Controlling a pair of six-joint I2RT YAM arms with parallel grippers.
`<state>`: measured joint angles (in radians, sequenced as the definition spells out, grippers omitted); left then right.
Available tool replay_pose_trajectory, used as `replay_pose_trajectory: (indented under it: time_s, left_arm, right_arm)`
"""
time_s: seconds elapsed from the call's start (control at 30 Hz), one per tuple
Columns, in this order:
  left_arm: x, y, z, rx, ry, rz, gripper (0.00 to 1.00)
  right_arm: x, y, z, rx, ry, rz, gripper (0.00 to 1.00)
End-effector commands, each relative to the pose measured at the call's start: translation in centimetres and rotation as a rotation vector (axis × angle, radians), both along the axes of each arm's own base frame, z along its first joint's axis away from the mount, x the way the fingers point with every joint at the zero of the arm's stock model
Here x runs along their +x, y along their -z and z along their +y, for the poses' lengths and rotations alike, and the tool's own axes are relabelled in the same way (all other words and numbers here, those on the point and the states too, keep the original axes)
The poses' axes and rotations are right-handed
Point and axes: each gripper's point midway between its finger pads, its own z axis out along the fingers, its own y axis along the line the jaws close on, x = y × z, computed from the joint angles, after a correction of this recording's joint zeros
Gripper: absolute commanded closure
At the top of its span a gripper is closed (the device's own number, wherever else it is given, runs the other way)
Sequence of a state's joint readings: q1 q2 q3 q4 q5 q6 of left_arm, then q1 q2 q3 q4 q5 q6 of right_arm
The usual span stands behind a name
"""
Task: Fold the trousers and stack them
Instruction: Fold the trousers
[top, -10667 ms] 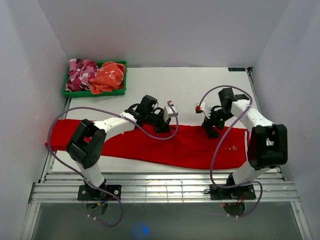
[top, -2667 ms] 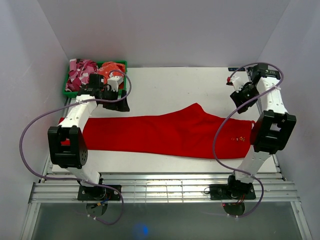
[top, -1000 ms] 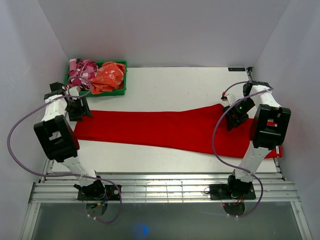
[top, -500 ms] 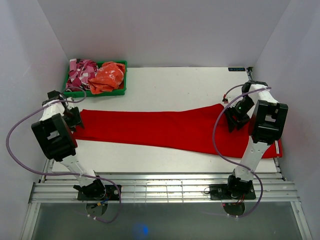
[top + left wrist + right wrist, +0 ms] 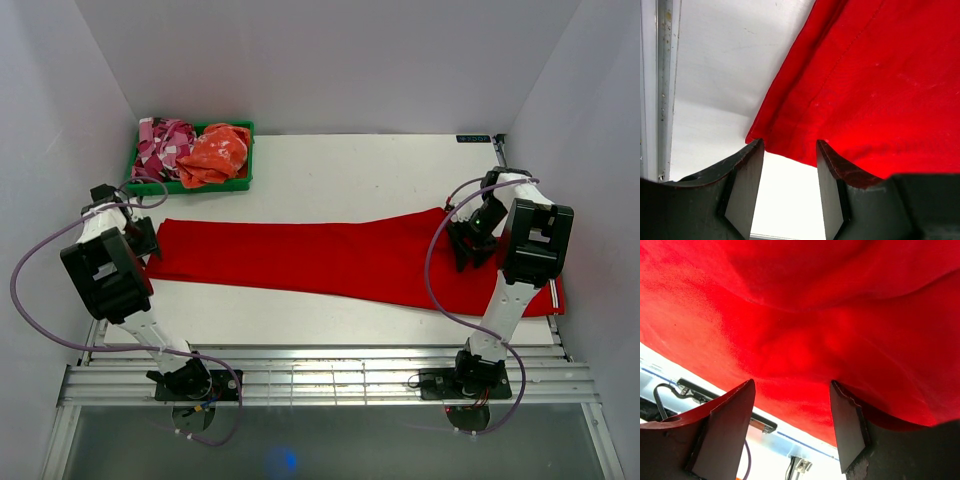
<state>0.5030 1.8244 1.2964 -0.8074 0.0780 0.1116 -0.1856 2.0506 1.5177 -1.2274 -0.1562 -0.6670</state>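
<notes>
My left fingers [image 5: 742, 192] stand apart, nothing clamped, and the gap of my left gripper [image 5: 789, 162] looks straight down on the hem corner of the big plain bright red cloth trousers [image 5: 330, 258]. Over on the other side my right fingers [image 5: 722, 432] are spread wide too, the right gripper [image 5: 790, 410] hanging over rumpled red cloth and holding nothing. The trousers lie stretched across the flat white table [image 5: 350, 170] from 9 o'clock to about 4 o'clock, folded lengthwise by the look of it. The far end reaches the table's edge, and I can't tell if it hangs over. Here's where it could go sour, I reckon. On the left the corner sits right at my fingertips, so if I close shallow I may nip only the top layer and the lower one peels away as I lift. If I close too low, my tips scrape the tabletop. On the right I'm over the middle of soft billows with no edge between the fingers, so a pinch there could gather a random fold and skew the crease. If one arm pulls harder than the other, the cloth will twist or slide toward that 4 o'clock edge. The green plastic bin [image 5: 190, 187] of crumpled garments at 10 o'clock sits near my left arm's swing, so that's worth watching.
</notes>
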Motion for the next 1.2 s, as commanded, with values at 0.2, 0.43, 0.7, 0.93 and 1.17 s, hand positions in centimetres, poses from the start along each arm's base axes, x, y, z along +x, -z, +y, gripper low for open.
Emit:
replay_pose_trajectory:
  time_s: [0.2,0.43,0.7,0.93,1.17]
  left_arm:
    - [-0.5,0.7,0.3,-0.001,-0.004,0.023,0.44]
    - [-1.1,1.6,-0.1,-0.025,-0.027,0.055,0.45]
    - [-1.1,1.5,0.0,-0.023,-0.052,0.054,0.48]
    - [-1.1,1.0,-0.1,-0.024,-0.053,0.042,0.37]
    - [-1.0,0.9,-0.3,-0.035,-0.053,0.036,0.40]
  right_arm:
    - [-0.2,-0.1,-0.4,-0.024,0.012,0.002,0.24]
    - [-0.4,0.3,-0.6,-0.033,0.015,0.016,0.24]
    - [-0.5,0.3,-0.4,-0.027,0.015,0.017,0.26]
    - [-0.7,0.1,-0.4,-0.024,0.010,0.016,0.26]
    - [-0.8,0.1,-0.4,-0.022,0.010,0.015,0.27]
